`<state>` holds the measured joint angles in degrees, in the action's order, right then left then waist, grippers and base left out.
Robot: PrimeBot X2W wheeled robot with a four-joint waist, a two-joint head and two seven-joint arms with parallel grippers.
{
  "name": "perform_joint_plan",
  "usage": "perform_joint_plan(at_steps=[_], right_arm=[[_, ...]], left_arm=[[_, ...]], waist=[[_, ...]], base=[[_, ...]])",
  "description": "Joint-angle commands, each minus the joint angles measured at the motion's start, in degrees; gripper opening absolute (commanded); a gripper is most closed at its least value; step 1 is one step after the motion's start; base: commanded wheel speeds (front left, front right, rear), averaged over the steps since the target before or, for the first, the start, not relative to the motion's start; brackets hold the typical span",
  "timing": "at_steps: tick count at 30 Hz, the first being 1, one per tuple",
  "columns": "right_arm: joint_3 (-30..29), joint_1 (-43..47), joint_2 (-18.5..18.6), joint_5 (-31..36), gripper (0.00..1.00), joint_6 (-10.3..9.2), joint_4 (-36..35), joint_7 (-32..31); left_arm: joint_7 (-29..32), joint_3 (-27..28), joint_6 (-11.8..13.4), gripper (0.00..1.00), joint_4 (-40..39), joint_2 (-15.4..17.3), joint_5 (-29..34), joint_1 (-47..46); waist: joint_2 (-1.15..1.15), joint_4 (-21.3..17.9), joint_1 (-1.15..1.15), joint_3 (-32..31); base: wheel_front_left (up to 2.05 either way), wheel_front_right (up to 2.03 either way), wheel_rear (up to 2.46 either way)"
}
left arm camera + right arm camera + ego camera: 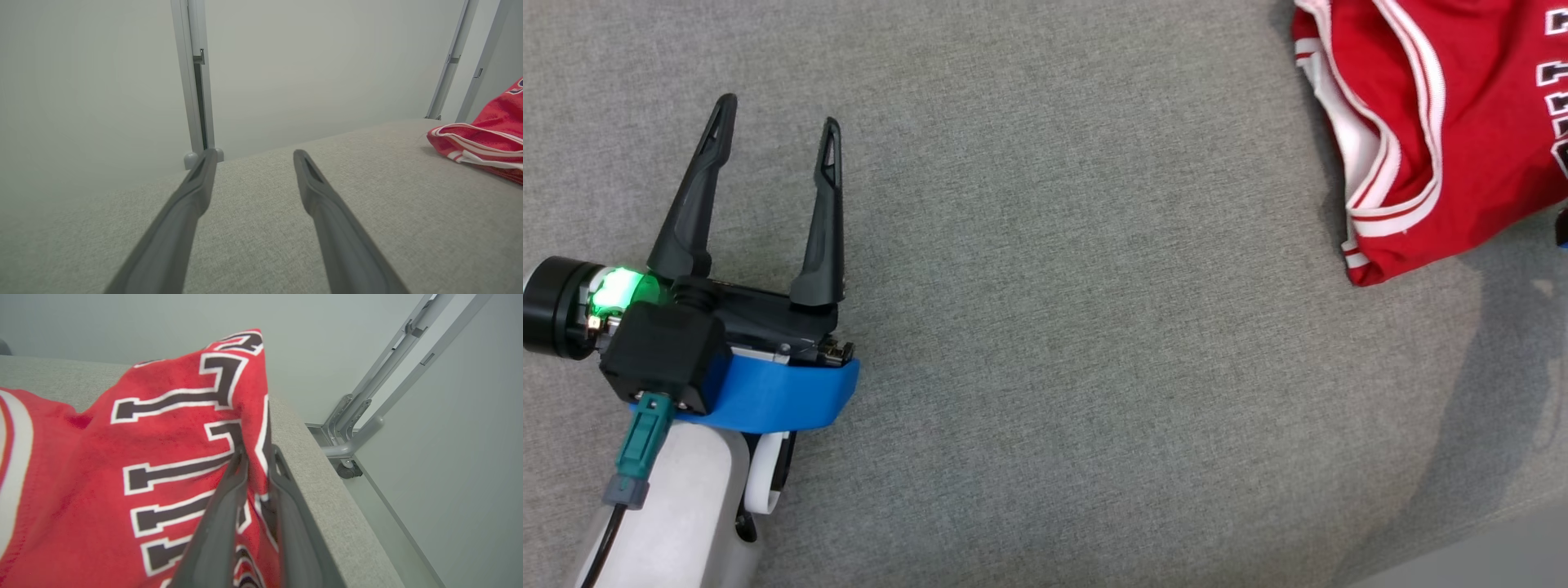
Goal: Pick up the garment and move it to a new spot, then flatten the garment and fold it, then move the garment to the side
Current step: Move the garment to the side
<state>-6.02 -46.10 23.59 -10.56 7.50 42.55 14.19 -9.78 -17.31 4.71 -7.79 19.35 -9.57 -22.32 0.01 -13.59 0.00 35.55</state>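
Observation:
The garment (pixel 1445 122) is a red jersey with white trim and black-and-white lettering, bunched at the upper right of the grey fabric surface (pixel 1078 327) in the head view. In the right wrist view my right gripper (pixel 259 453) is shut on a raised fold of the jersey (pixel 171 457), with the cloth pinched between its dark fingers close to the surface's right edge. My left gripper (pixel 778 122) rests over bare fabric at the left, open and holding nothing. The left wrist view shows that gripper (pixel 253 154) with the jersey (pixel 486 134) far off to its right.
A pale wall and grey metal frame posts (pixel 195 81) stand behind the surface. To the right the surface ends at an edge (pixel 327 490), with the floor and a castered frame leg (pixel 347 469) below. Bare fabric lies between the left gripper and the jersey.

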Motion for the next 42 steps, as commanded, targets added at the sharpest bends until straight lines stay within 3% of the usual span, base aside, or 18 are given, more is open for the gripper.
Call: perform_joint_plan(at_steps=[1, 2, 3, 4, 5, 6, 11, 16, 21, 26, 35, 42], right_arm=[[-0.53, -1.15, 0.63, 0.58, 0.28, -0.01, 0.30, 0.15], [-1.43, -1.38, 0.76, 1.68, 0.45, -0.01, 1.07, 0.12], [-1.59, -1.44, 0.16, 2.01, 0.69, -0.01, 1.39, 0.11], [-1.69, -1.45, -0.26, 3.18, 0.74, -0.01, 1.67, 0.18], [-2.13, -1.42, -0.56, 3.77, 0.93, -0.01, 1.78, 0.31], [-2.69, -1.19, -0.61, 4.82, 1.00, -0.01, 1.94, 0.42], [-5.67, 2.20, -2.10, 9.23, 1.00, -0.01, -0.70, 0.95], [-7.42, 10.68, -6.91, 11.34, 1.00, -0.01, -12.45, 0.93], [-5.72, 21.35, -13.15, 10.94, 1.00, -0.01, -22.48, 0.96], [-2.39, 29.09, -17.05, 9.87, 1.00, -0.01, -29.03, -0.30], [2.72, 36.52, -19.73, 6.41, 1.00, -0.01, -35.06, -3.07], [2.73, 40.71, -20.32, 5.83, 1.00, -0.01, -37.10, -5.05]], left_arm=[[-0.37, 0.00, -0.15, 1.00, 0.22, -0.05, 0.09, -0.82], [-0.53, -0.11, -0.22, 1.00, 0.41, -0.11, -0.02, -1.01], [-0.73, -0.27, -0.23, 1.00, 0.65, -0.24, -0.14, -1.18], [-0.98, -0.36, -0.28, 1.00, 0.95, -0.33, -0.24, -1.22], [-1.06, -0.44, -0.29, 1.00, 1.26, -0.38, -0.32, -1.23], [-1.33, -0.53, -0.31, 1.00, 1.60, -0.49, -0.38, -1.23], [-2.43, -0.88, -0.37, 1.00, 3.56, -1.15, -1.18, -0.48], [-3.56, -0.56, 0.36, 1.00, 6.39, -2.02, -2.29, 1.89], [-4.39, 0.15, 1.44, 1.00, 8.75, -2.98, -3.83, 5.23], [-4.82, 0.82, 2.19, 1.00, 10.16, -4.02, -5.35, 8.39], [-5.20, 2.03, 3.12, 1.00, 12.63, -4.82, -7.20, 13.05], [-5.36, 2.28, 2.64, 1.00, 14.69, -4.92, -7.98, 17.02]], waist=[[-0.01, 0.20, 0.00, 0.20], [-0.01, 0.25, 0.00, 0.32], [-0.01, 0.35, 0.00, 0.36], [-0.01, 0.44, 0.00, 0.36], [-0.01, 0.48, 0.00, 0.29], [-0.01, 0.53, 0.00, 0.14], [-0.01, 1.05, 0.00, -1.83], [-0.01, 1.86, 0.00, -6.23], [-0.01, 3.17, 0.00, -11.32], [-0.01, 5.53, 0.00, -15.56], [-0.01, 10.96, 0.00, -20.67], [-0.01, 13.46, 0.00, -25.10]], base=[[0.00, 0.00, 0.00], [0.00, 0.00, 0.00], [0.00, 0.00, 0.00], [0.00, 0.00, 0.00], [0.00, 0.00, 0.00], [0.00, 0.00, 0.00], [0.00, 0.00, 0.00], [0.00, 0.00, 0.00], [0.00, 0.00, 0.00], [0.00, 0.00, 0.00], [0.00, 0.00, 0.00], [0.00, 0.00, 0.00]])
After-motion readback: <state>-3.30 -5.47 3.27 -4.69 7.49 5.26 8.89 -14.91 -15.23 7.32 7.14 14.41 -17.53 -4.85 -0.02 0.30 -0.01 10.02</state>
